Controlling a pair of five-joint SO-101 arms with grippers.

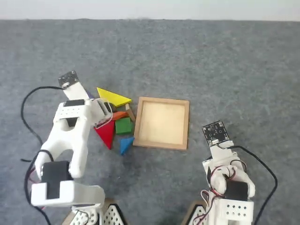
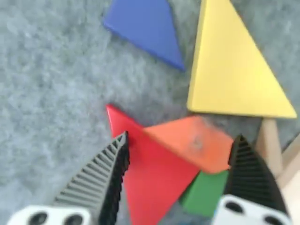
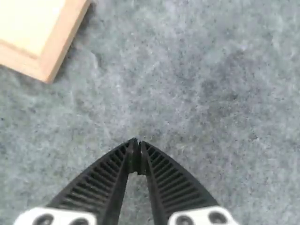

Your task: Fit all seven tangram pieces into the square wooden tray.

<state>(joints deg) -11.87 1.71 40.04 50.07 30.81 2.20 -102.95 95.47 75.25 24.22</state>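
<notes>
The square wooden tray (image 1: 161, 140) lies empty at mid-table. Left of it the pieces are clustered: a yellow triangle (image 1: 112, 97), an orange piece (image 1: 120, 115), a green square (image 1: 123, 125), a red triangle (image 1: 106, 133), a small blue triangle (image 1: 125, 144) and a plain wooden piece (image 1: 130, 112). My left gripper (image 2: 180, 145) hangs open over the cluster. The orange piece (image 2: 192, 140) lies between its fingers, resting partly on the red triangle (image 2: 154, 178). Beyond them lie the yellow triangle (image 2: 234, 70) and a blue triangle (image 2: 145, 28). My right gripper (image 3: 137, 152) is shut on nothing over bare carpet, near a tray corner (image 3: 42, 42).
Grey carpet covers the whole table. The right arm (image 1: 225, 183) stands at the front right, below the tray's right corner. Black cables trail beside both arm bases. Open carpet stretches behind and to the right of the tray.
</notes>
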